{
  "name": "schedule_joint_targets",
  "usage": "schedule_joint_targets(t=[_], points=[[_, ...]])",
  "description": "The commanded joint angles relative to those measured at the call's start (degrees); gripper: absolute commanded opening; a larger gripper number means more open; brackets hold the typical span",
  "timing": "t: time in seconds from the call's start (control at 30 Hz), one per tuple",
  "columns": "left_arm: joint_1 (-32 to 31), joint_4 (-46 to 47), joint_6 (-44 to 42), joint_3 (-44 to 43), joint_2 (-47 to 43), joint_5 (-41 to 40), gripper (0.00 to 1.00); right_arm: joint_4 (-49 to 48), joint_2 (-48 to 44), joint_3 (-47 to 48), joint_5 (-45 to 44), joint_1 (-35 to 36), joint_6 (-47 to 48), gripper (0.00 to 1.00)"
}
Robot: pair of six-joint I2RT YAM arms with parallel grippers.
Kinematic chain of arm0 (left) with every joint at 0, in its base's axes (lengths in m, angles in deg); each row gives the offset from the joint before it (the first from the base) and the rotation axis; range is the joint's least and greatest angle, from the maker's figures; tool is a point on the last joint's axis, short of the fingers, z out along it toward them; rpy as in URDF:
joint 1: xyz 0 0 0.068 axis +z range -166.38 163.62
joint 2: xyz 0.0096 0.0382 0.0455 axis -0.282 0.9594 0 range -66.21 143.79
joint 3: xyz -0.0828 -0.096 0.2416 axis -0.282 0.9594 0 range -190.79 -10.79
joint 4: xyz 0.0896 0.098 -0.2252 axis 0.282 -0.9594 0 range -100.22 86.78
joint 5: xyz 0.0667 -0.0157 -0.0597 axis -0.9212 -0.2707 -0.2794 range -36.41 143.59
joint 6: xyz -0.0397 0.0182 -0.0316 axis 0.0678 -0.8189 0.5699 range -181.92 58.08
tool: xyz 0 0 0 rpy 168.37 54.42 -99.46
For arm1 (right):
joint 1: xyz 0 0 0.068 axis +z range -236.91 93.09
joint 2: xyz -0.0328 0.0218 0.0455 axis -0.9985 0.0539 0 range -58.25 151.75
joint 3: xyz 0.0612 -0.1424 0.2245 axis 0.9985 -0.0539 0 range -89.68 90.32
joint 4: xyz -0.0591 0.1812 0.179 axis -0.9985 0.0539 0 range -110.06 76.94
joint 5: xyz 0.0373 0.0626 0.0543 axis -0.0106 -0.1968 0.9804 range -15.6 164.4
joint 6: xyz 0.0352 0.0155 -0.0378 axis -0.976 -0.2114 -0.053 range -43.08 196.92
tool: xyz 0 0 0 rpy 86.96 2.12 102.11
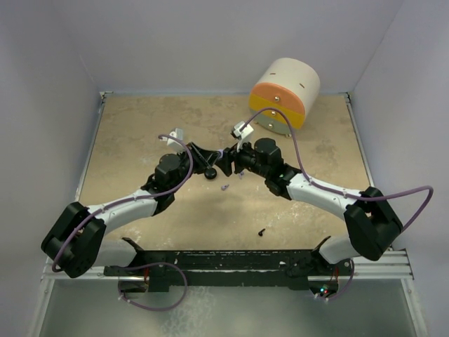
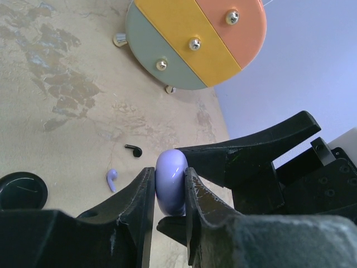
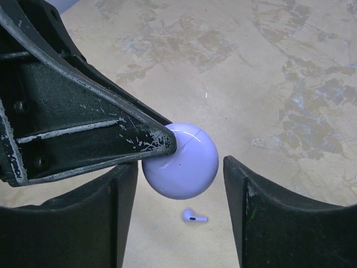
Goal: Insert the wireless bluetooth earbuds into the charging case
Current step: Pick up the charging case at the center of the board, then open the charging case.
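Case [image 3: 181, 162] stands on edge, squeezed by left gripper [image 2: 169, 184]; right gripper [image 3: 179, 170] sits open around it. Lilac bud [image 2: 112, 180] and black bud [image 2: 133, 149] lie flat on the table [image 1: 140, 133] nearby.

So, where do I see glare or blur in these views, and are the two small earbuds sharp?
Left wrist: a glare streak on the lilac case, the left gripper nearest the lens slightly soft, the lilac earbud and black earbud sharp. Right wrist: a bright sheen on the case's top, the right gripper dark, soft-edged. Top external: even light, faint shadows, both earbuds mere specks.
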Motion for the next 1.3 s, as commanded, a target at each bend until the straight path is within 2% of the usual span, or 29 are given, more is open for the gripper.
schedule_joint_targets(t=[0.0, 0.1, 0.23, 0.4, 0.63, 1.27], points=[[-0.4, 3.58, 0.1, 0.32, -0.27, 0.68, 0.0, -1.53, -2.75, 2.72, -0.36, 0.33, -0.35, 0.72], [-0.4, 2.82, 0.67, 0.43, -0.94, -0.32, 0.0, -1.07, -3.63, 2.72, -1.44, 0.34, -0.6, 0.82], [-0.34, 0.51, 1.08, 0.47, -2.36, -2.1, 0.0, 1.85, -6.8, 1.79, -3.26, 0.33, -2.15, 0.88], [-0.31, -2.88, 1.07, 0.46, -4.31, -3.19, 0.0, 6.97, -12.61, 1.1, -13.0, 0.23, -5.28, 0.97], [-0.28, -3.24, 1.86, 1.28, -5.57, -1.86, 0.0, 10.98, -13.38, 2.69, -17.86, 0.25, -9.73, 0.99], [-0.31, -3.35, 2.58, 0.38, -6.44, -0.16, 0.0, 6.44, -3.81, 1.62, -15.35, 0.17, -11.59, 1.0]])
